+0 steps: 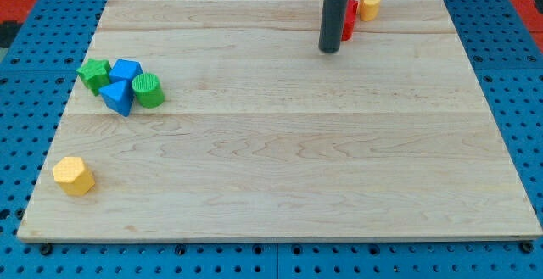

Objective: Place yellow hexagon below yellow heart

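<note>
The yellow hexagon (74, 175) lies near the wooden board's bottom left corner. The yellow heart (369, 4) sits at the view's top, right of centre, touching a red block (349, 18) on its left. My tip (329, 50) rests on the board just left of and below the red block, which the rod partly hides. The tip is far from the yellow hexagon, across the board to its upper right.
A cluster at the view's left holds a green star (93, 73), a blue cube (126, 70), a blue triangle (118, 97) and a green cylinder (148, 90), all touching or nearly so. The wooden board (280, 160) lies on a blue pegboard surface.
</note>
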